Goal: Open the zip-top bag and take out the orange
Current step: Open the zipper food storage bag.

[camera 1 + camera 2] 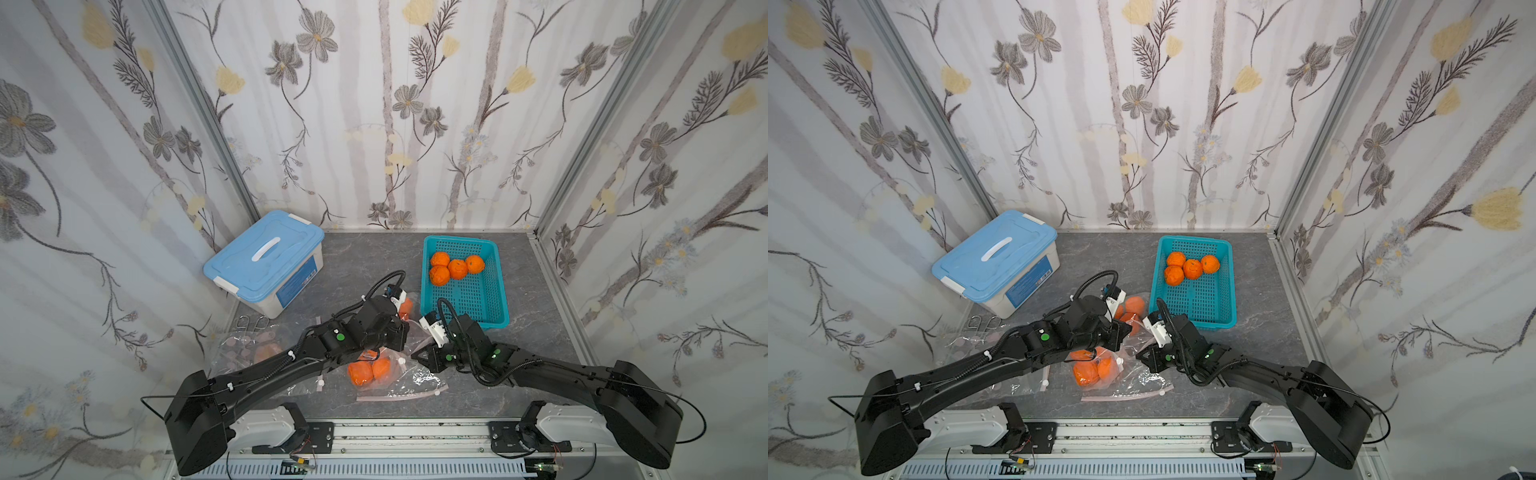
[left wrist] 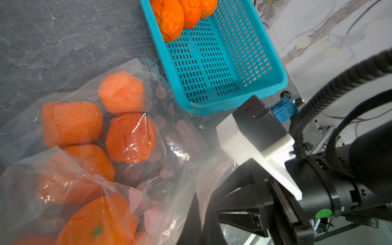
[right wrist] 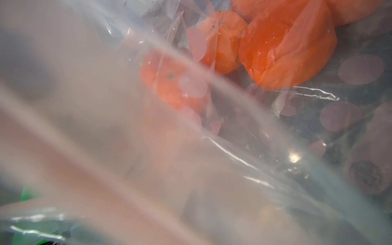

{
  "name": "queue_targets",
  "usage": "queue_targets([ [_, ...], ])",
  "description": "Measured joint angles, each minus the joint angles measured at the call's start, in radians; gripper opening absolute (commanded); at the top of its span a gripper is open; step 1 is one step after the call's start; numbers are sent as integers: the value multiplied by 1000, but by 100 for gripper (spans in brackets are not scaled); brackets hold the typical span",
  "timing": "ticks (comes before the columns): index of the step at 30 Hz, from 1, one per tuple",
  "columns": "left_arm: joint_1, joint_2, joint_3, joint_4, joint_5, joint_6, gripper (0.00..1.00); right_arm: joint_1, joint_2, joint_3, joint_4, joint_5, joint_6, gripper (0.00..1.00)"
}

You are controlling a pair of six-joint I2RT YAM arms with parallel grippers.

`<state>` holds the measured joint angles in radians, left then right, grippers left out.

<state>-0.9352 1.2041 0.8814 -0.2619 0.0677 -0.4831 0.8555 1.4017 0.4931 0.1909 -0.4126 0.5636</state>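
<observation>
A clear zip-top bag (image 1: 386, 376) with pink dots lies at the table's front middle, with oranges (image 1: 360, 372) inside it. In both top views my left gripper (image 1: 400, 334) and right gripper (image 1: 414, 356) are close together over its raised film (image 1: 1133, 347). The left wrist view shows the film (image 2: 186, 191) running up between my left gripper (image 2: 194, 228), which is shut on it, and the right gripper (image 2: 218, 210). In the right wrist view the film (image 3: 127, 148) covers the lens and hides the jaws; bagged oranges (image 3: 286, 48) show through.
A second bag of oranges (image 1: 406, 307) lies just behind the grippers. A teal basket (image 1: 486, 305) at the back right holds several oranges (image 1: 456, 268). A blue-lidded box (image 1: 266, 259) stands back left. Flat empty bags (image 1: 245, 345) lie left, under my left arm.
</observation>
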Motion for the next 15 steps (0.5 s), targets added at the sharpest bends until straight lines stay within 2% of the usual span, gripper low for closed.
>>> queue_targets([
  [6,-3,-11,-17,68,58,5,0,8,-122,-26,54,5,2,24],
  [10,-13,-9,-23,109,88,10,0,9,-184,-39,138,31,24,22],
  [15,-15,-21,-35,139,103,13,0,10,-119,-30,182,47,39,17],
])
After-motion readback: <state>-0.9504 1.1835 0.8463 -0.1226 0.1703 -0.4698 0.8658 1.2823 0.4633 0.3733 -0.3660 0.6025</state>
